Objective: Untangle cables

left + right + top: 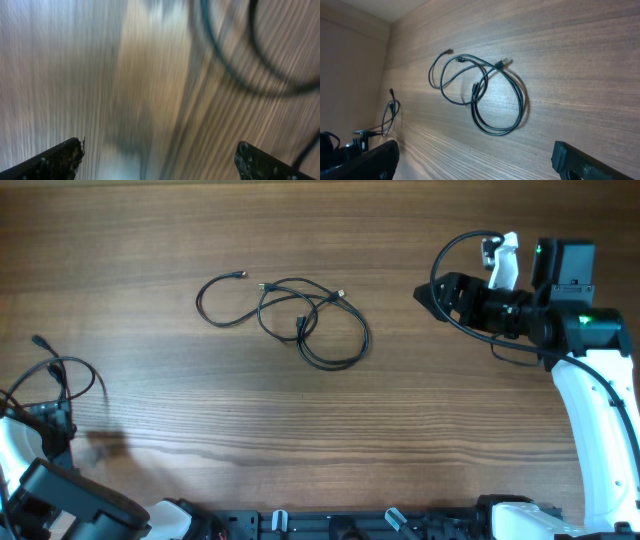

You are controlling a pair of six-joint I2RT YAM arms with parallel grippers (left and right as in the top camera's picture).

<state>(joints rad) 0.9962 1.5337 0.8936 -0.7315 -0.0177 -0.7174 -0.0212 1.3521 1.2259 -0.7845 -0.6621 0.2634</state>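
Observation:
A tangle of thin black cables point(300, 320) lies in overlapping loops at the middle of the wooden table, and also shows as the tangle point(480, 85) in the right wrist view. A separate looped cable point(68, 372) lies at the far left, seen too as a small loop point(390, 112). My left gripper point(58, 422) sits just below that loop, open and empty point(159, 150), with blurred cable loops point(235, 75) ahead of it. My right gripper point(428, 290) hovers right of the tangle, pointing at it, open point(476, 150) with nothing between its fingers.
A thicker black cable point(455, 250) arcs over the right arm to its white camera point(503, 260). The arm bases and mounts line the table's front edge point(330, 525). Bare wood lies between the tangle and the left loop.

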